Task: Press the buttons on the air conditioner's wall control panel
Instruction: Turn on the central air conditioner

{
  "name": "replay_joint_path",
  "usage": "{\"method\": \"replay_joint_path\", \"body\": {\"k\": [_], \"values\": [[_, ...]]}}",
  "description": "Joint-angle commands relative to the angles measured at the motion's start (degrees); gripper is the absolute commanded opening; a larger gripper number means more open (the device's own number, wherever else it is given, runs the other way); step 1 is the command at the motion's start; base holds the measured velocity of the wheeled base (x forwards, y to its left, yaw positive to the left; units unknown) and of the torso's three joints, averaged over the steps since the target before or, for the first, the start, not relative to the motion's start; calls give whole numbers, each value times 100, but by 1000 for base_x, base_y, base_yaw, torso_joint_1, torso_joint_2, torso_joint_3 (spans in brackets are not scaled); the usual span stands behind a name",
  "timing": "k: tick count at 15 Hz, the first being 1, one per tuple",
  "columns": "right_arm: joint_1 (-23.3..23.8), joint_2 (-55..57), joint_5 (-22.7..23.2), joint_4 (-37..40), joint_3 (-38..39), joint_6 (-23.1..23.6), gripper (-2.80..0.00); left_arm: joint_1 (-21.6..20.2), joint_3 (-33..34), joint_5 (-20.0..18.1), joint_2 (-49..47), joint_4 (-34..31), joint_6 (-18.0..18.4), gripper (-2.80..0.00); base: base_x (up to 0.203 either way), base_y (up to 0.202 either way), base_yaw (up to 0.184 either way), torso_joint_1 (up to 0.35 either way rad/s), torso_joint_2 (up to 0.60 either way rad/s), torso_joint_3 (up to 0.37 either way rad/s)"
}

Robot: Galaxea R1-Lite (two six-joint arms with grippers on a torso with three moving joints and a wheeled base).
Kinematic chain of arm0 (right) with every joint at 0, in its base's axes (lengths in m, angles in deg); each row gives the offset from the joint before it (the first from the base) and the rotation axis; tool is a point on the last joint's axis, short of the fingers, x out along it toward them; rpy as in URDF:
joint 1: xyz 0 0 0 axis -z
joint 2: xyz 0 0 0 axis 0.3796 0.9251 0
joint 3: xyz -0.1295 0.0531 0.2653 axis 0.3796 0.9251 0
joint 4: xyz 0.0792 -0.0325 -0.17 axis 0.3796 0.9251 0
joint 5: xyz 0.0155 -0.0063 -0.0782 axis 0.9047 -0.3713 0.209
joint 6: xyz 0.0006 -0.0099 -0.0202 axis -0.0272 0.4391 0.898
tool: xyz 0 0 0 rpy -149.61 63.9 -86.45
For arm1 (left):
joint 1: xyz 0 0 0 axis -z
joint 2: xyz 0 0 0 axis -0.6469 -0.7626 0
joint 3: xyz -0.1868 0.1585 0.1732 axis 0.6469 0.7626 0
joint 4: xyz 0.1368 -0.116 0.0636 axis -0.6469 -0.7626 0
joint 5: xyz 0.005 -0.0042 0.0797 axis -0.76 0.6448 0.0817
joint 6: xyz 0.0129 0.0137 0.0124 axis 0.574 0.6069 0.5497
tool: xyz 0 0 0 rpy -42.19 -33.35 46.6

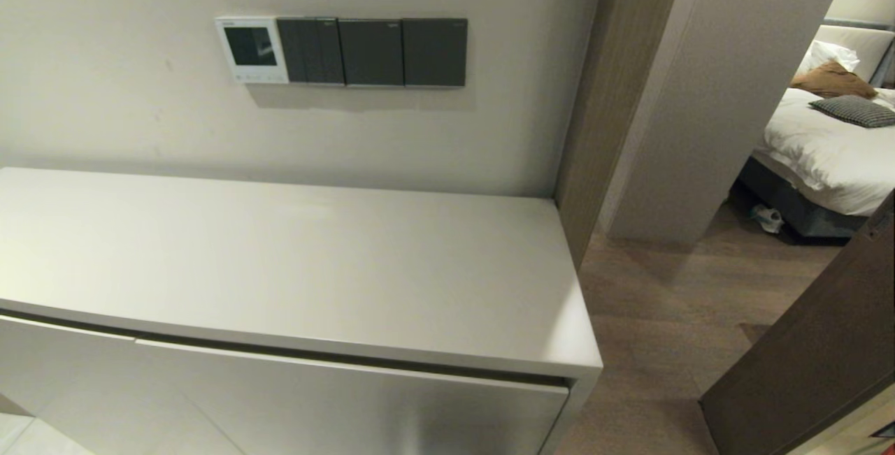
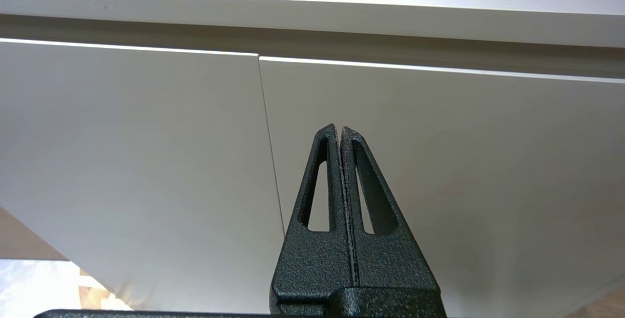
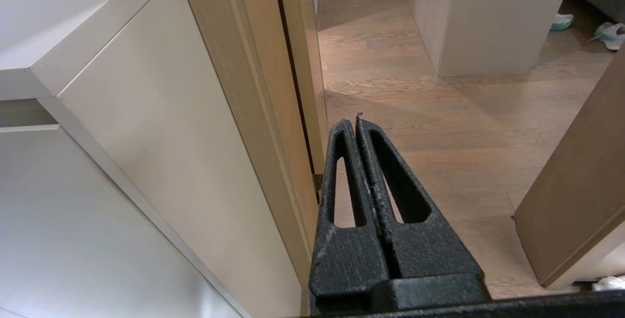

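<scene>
The air conditioner's control panel [image 1: 252,49] is a small white square with a dark screen and a row of small buttons along its lower edge. It is on the wall above the cabinet, at the left end of a row of switch plates. Neither arm shows in the head view. My left gripper [image 2: 339,128] is shut and empty, low in front of the cabinet doors. My right gripper [image 3: 352,118] is shut and empty, low beside the cabinet's right side, over the wooden floor.
Three dark grey switch plates [image 1: 372,52] sit right of the panel. A long white cabinet [image 1: 280,259] stands against the wall below. A wooden door frame [image 1: 615,91] and an open door [image 1: 811,357] are to the right, with a bed [image 1: 832,140] beyond.
</scene>
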Motion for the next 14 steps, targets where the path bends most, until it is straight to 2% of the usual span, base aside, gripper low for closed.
{"method": "replay_joint_path", "body": {"k": [1, 14], "values": [[-2, 8, 2, 0, 9, -7, -280, -4, 0, 0, -9, 4, 6, -280, 0, 0, 0, 0, 0, 0], [-2, 8, 2, 0, 9, 0, -280, -4, 0, 0, -9, 4, 6, -280, 0, 0, 0, 0, 0, 0]]}}
